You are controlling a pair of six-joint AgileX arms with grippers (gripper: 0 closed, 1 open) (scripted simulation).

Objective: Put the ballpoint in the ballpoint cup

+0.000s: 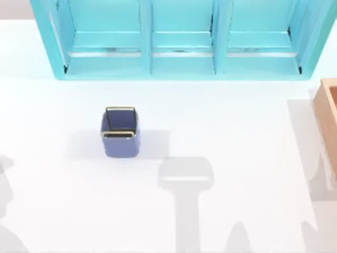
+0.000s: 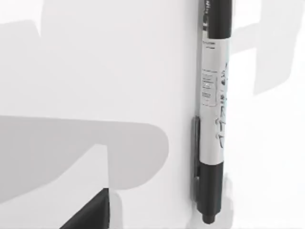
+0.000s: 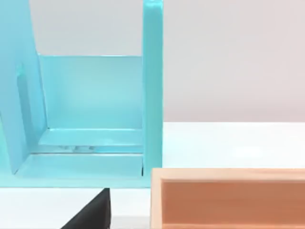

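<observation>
My left wrist camera shows the pen (image 2: 212, 114) lying flat on the white table (image 2: 95, 71), close beneath my left pincer; I cannot tell its finger state, nor the right's. I judge the pen light, stiff and slick, prone to rolling, so I'd pinch mid-barrel across the label. The cup (image 1: 120, 132) stands upright, empty.

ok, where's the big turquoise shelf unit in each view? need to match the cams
Top view: the turquoise shelf unit spans the picture's top, behind the square blue-violet cup.
Left wrist view: faces the black-and-silver ballpoint lying on the white table instead.
Right wrist view: one open compartment of it, with the tan wooden box in front.
Shared landmark: that box, at the top view's right edge.
</observation>
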